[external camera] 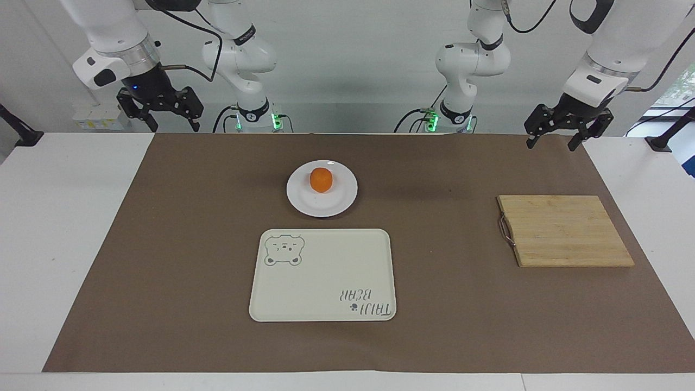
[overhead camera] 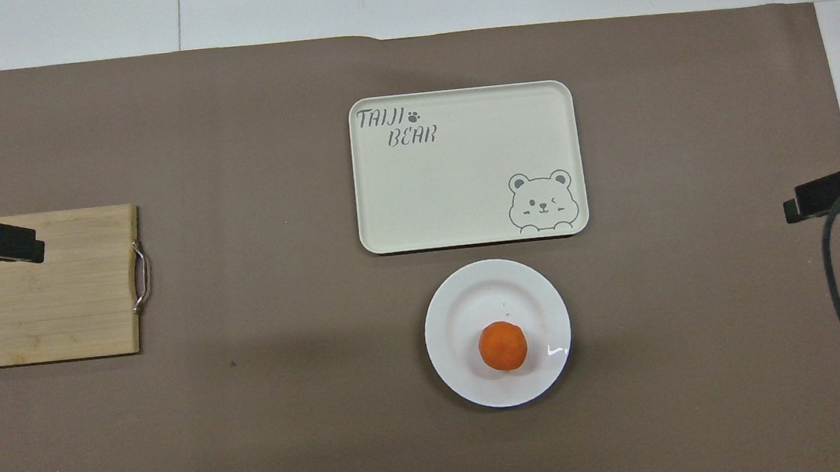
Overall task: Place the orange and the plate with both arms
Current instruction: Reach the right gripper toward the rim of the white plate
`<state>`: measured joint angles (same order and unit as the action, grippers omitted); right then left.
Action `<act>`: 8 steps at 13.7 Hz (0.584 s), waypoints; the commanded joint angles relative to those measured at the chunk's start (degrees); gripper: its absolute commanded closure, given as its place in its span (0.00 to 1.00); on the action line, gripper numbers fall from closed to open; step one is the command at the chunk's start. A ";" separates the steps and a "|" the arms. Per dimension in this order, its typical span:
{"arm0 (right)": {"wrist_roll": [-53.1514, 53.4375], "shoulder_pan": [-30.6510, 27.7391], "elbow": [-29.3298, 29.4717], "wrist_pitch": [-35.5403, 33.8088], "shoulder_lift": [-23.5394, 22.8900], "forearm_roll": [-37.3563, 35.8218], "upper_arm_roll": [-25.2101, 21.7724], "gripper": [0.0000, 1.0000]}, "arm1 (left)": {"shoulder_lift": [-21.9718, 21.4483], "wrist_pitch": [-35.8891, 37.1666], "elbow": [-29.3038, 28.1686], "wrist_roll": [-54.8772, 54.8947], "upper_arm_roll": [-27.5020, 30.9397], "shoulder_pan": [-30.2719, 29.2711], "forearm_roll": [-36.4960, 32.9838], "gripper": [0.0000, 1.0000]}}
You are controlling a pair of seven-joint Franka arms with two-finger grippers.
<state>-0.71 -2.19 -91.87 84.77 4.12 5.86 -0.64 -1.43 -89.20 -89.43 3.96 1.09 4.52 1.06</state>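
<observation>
The orange (external camera: 321,180) (overhead camera: 502,345) sits on the white plate (external camera: 337,204) (overhead camera: 465,301), off its centre, toward the robots. The plate rests on the brown mat, just nearer the robots than the cream tray. My left gripper (external camera: 550,145) (overhead camera: 4,243) hangs open and empty in the air at the left arm's end of the table, up by the cutting board. My right gripper (external camera: 174,128) (overhead camera: 817,198) hangs open and empty above the mat's edge at the right arm's end. Both are well away from the plate.
A cream rectangular tray (external camera: 326,271) (overhead camera: 461,186) with a bear drawing lies mid-table with nothing on it. A wooden cutting board (external camera: 564,231) (overhead camera: 49,302) with a metal handle lies at the left arm's end. A brown mat (external camera: 163,244) covers the white table.
</observation>
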 commanded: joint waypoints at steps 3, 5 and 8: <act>-4.71 -1.23 -10.05 7.05 1.85 12.64 -0.06 0.00 | 0.20 1.40 1.27 -0.27 -0.39 -1.00 -0.44 0.00; -8.50 -1.15 -16.21 13.03 2.12 16.53 0.02 0.00 | 0.20 1.40 1.27 -0.27 -0.39 -1.00 -0.44 0.00; -16.83 -1.15 -25.25 18.84 1.50 24.51 0.02 0.00 | 0.20 1.40 1.27 -0.27 -0.39 -1.00 -0.44 0.00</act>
<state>-11.67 -2.62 -109.87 99.88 4.05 25.21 -0.77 -1.43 -89.20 -89.41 3.96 1.10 4.03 1.06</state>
